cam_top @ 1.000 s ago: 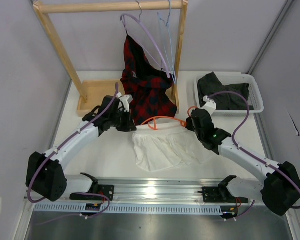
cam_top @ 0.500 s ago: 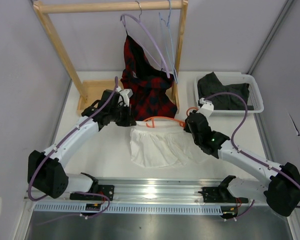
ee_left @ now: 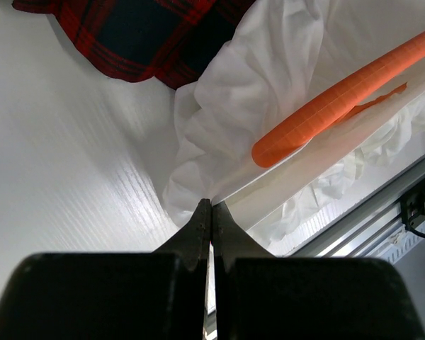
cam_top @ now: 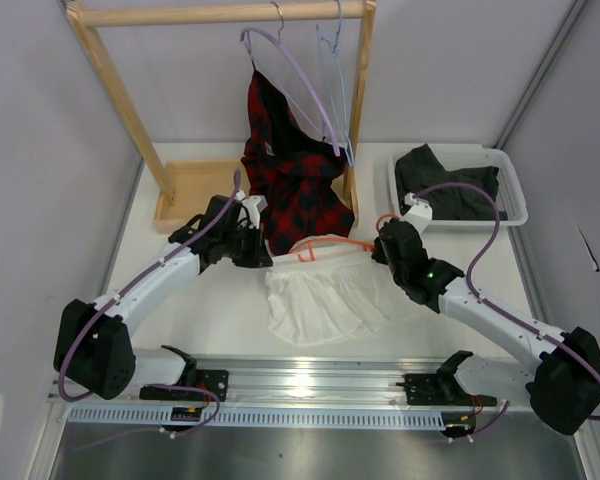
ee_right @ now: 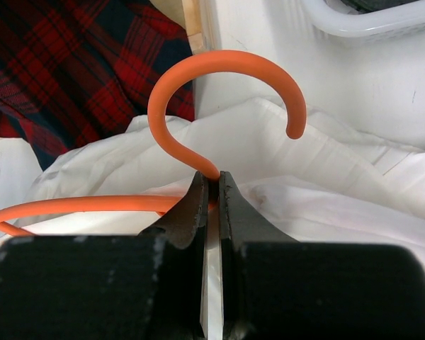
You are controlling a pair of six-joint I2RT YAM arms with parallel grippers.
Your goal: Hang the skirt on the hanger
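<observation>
The white skirt (cam_top: 320, 300) is held up by its waist over the middle of the table, its waist end toward the back. The orange hanger (cam_top: 325, 243) runs along that waist end, its hook to the right. My left gripper (cam_top: 263, 255) is shut on the skirt's left waist edge; in the left wrist view the closed tips (ee_left: 211, 205) pinch white fabric (ee_left: 255, 92) beside the hanger's arm (ee_left: 333, 99). My right gripper (cam_top: 380, 250) is shut on the hanger; in the right wrist view the tips (ee_right: 212, 180) clamp the neck under the hook (ee_right: 219, 78), over the skirt (ee_right: 326, 163).
A red-and-black plaid garment (cam_top: 295, 170) hangs from a lilac hanger (cam_top: 300, 80) on the wooden rack (cam_top: 220, 12), just behind the skirt. A pale blue wire hanger (cam_top: 332, 60) hangs beside it. A white basket (cam_top: 515, 205) with dark cloth stands back right. A metal rail (cam_top: 310, 385) lines the near edge.
Both grippers carried the skirt and hanger slightly away and to the left half a second ago, then came back nearer. The skirt's hem has shifted and bunched differently. Both grips are unchanged.
</observation>
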